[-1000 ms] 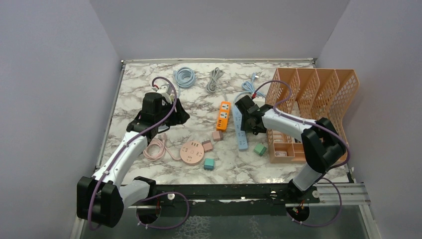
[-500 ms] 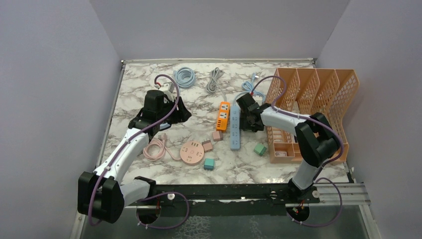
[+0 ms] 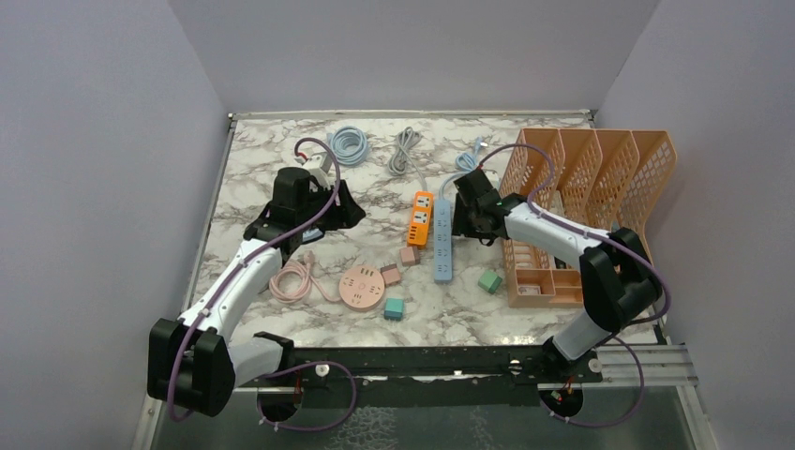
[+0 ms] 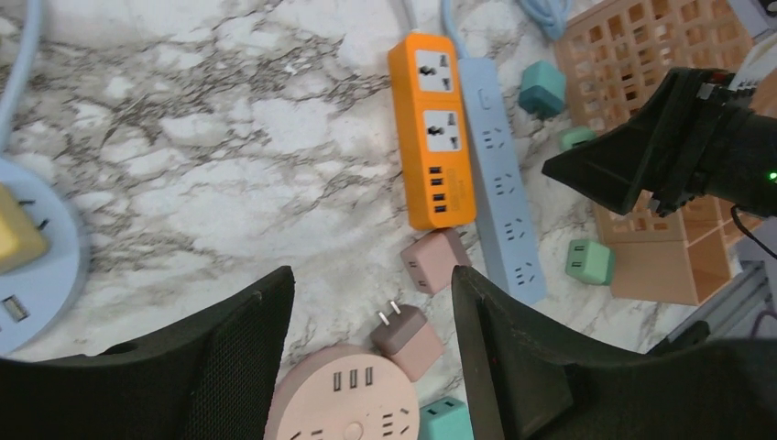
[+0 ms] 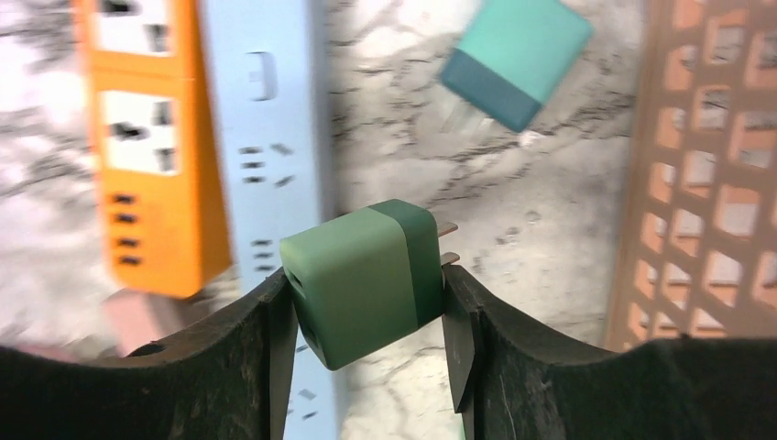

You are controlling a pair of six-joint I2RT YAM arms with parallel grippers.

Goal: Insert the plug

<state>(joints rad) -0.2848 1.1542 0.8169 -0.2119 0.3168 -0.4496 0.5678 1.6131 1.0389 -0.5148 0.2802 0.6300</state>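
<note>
Marble-patterned table top (image 3: 281, 159), white with grey veins, lies between plain lilac walls (image 3: 94, 187). The right gripper (image 5: 366, 284) is closed on a dark green cube-shaped plastic plug (image 5: 353, 284). Both fingers press on its sides and hold it above the table, and short metal prongs show at its darker end, beside the right finger.

Under this gripper, a little to its left, lies a long light blue plastic power strip (image 5: 266, 137). A shorter orange plastic power strip (image 5: 151, 137) lies against the far side of it. Ahead of the gripper and to its right, a teal cube-shaped plug (image 5: 518, 60) lies on the marble. At the gripper's right side stands an orange lattice file rack (image 5: 705, 183).

The left gripper (image 4: 371, 275) is well apart from the right one. Its fingers are parted at a middle width and nothing is between them. Below it on the table are a pink cube-shaped plug (image 4: 435, 259), a mauve plug with two prongs (image 4: 403, 335) and, just beside that one, a round pink socket hub (image 4: 344, 403). To its left is a round light blue socket hub (image 4: 37, 266) with a yellow plug (image 4: 14, 238) on it.
</note>
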